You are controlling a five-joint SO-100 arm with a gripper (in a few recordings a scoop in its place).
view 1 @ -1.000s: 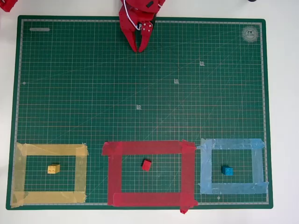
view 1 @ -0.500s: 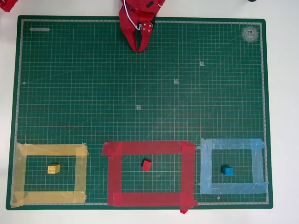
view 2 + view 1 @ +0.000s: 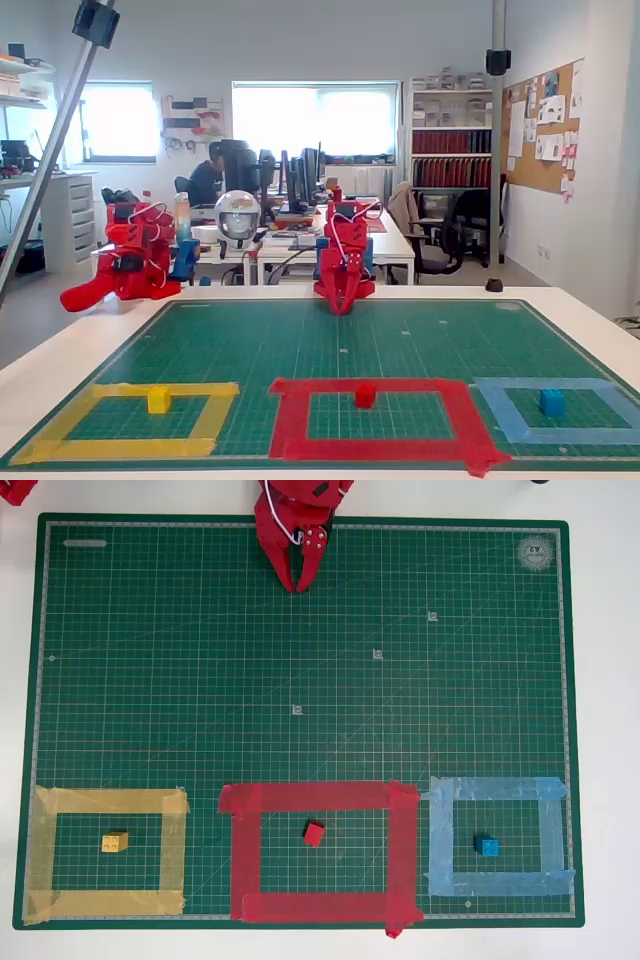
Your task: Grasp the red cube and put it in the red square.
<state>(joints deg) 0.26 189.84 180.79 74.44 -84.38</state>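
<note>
Overhead view: a green cutting mat (image 3: 300,660) covers the table. At its top edge the red gripper (image 3: 298,584) points down the picture, its two fingers pressed together at the tips with nothing between them. Along the bottom edge lie three tape frames. The red cube (image 3: 314,833) sits on bare mat inside the red square (image 3: 248,845), near its middle and touching none of the tape. A yellow cube (image 3: 114,842) sits inside the yellow frame (image 3: 173,845) at left, and a blue cube (image 3: 487,846) inside the light-blue frame (image 3: 551,835) at right.

Fixed view, from the front of the table: the gripper (image 3: 343,306) rests folded at the far side of the mat, well apart from the red cube (image 3: 365,395), which lies inside the red square (image 3: 290,420) nearest the camera.

Judged from this, the cube is already placed and the arm parked, so the task looks done; no further move seems needed.
</note>
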